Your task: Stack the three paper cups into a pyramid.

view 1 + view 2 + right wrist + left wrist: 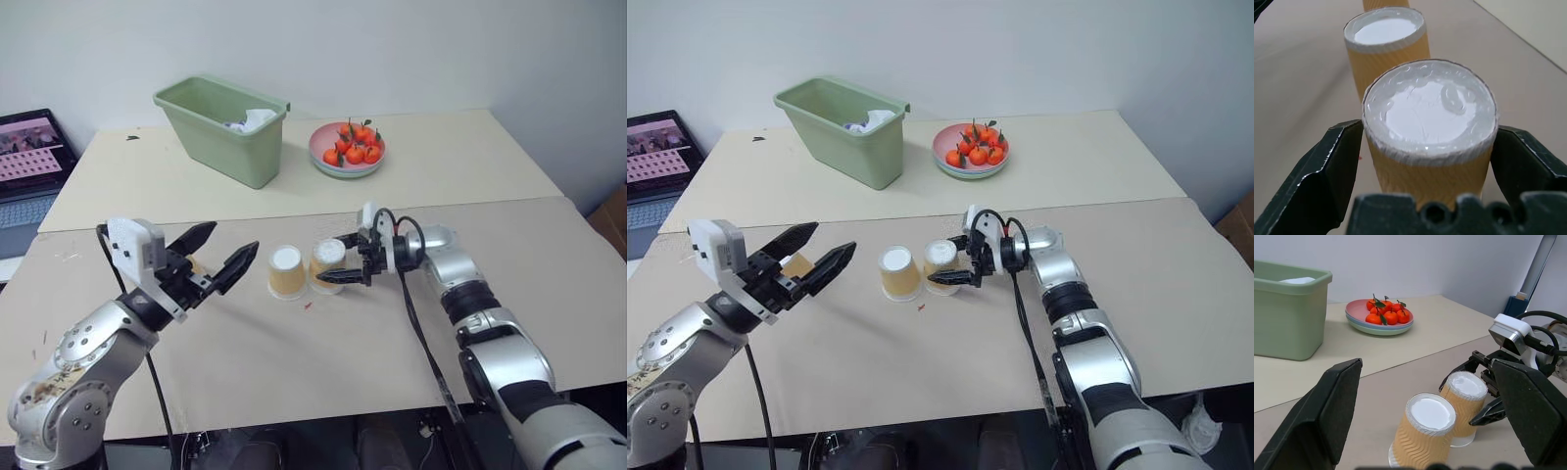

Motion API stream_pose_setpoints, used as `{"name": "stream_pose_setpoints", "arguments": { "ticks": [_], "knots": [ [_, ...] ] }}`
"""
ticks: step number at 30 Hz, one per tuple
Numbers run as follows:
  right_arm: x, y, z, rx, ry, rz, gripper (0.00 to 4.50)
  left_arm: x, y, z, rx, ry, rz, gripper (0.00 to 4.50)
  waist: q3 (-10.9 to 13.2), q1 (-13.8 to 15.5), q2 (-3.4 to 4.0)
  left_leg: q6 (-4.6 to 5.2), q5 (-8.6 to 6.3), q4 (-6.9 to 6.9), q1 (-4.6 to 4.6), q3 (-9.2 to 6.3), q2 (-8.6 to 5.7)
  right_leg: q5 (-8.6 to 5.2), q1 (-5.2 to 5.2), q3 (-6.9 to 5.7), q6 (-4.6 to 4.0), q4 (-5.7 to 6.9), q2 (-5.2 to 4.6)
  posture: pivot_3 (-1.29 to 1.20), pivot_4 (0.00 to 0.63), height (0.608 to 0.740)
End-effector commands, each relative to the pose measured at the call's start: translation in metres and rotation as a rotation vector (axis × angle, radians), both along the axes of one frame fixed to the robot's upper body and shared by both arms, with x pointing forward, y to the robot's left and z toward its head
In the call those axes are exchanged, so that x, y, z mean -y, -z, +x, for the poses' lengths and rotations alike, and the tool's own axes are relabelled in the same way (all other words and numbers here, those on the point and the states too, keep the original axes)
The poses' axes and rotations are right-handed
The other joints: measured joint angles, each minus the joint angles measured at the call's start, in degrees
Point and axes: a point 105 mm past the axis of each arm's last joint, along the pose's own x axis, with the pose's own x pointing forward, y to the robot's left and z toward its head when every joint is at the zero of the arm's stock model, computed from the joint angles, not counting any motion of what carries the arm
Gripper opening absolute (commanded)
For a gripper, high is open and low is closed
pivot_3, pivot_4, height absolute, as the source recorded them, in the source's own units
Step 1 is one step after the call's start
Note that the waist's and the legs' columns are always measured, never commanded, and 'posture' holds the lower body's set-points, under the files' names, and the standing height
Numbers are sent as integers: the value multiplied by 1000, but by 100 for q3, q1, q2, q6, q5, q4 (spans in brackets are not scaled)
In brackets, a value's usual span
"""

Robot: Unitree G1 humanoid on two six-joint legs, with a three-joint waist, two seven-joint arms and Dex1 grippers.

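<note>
**Mia:** Where are the paper cups?

**Ben:** Two stand upside down on the counter [294,372], white bottoms up, very close side by side. The left cup [286,271] is free. The right cup [326,264] sits between the black fingers of the right gripper [340,260].

**Mia:** Is it squeezing that cup?

**Ben:** I can't be sure. In the right wrist view the jaws stand on both sides of the cup, right at its wall. They could be just touching or just letting go.

**Mia:** And the third cup?

**Ben:** I think a bit of tan peeks out behind the left gripper [226,255]. That may be the third cup [799,264], but most of it is hidden. The left jaws are wide apart and hold nothing.

**Mia:** So which step is this?

**Ben:** The bottom row looks about done. I think the right gripper should back away without bumping its cup. Then the third cup needs to go on top, resting on both white bottoms.

**Mia:** Any words to read?

**Ben:** No. The cups are plain, and so is the green bin [223,129]. The laptop [29,166] screen is too small to read.
</note>
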Motion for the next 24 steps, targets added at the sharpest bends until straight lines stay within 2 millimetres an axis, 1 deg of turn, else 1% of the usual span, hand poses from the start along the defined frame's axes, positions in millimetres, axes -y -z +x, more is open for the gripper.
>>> {"name": "stream_pose_setpoints", "arguments": {
  "ticks": [1,4,6,10,14,17,20,24],
  "knots": [
    [13,-19,-2,28,16,44,4446,2,-9,2,43,22,-12,4500,0,3,0,0,0,0,0,0,0,0,0,0,0,0,0,0,150,727],
    [29,-23,-7,27,28,36,4446,2,-9,4,42,29,-16,4500,0,5,0,0,0,0,1,0,0,0,0,0,0,0,1,0,150,727],
    [44,-30,-11,14,51,41,4446,-2,-11,3,42,16,-21,4500,0,7,0,1,-1,0,-1,0,1,0,0,0,0,-1,1,0,150,727],
    [75,-41,-15,26,140,41,4446,-21,-12,-4,27,-47,-74,4500,1,-2,-1,3,-2,0,-3,1,2,0,-1,1,0,-2,1,0,150,727],
    [97,-56,-21,71,208,45,4446,-39,-6,-12,-1,-135,-108,4500,1,4,-2,2,-5,0,-1,6,9,-1,1,3,0,-5,7,0,150,727],
    [96,-73,-31,94,192,99,4446,-52,-2,-15,-9,-226,-152,4500,2,6,-4,2,-5,0,0,13,12,-1,2,8,0,-5,8,0,150,727],
    [84,-92,-43,90,135,171,4446,-71,2,-14,-7,-359,-209,4500,3,15,-4,2,-5,0,1,16,14,-1,3,12,0,-4,10,0,150,727],
    [61,-103,-55,88,54,221,4446,-96,13,-12,-6,-525,-187,4500,2,42,-6,2,-6,0,3,17,21,0,9,13,-1,-8,18,0,150,727]
  ]
}}
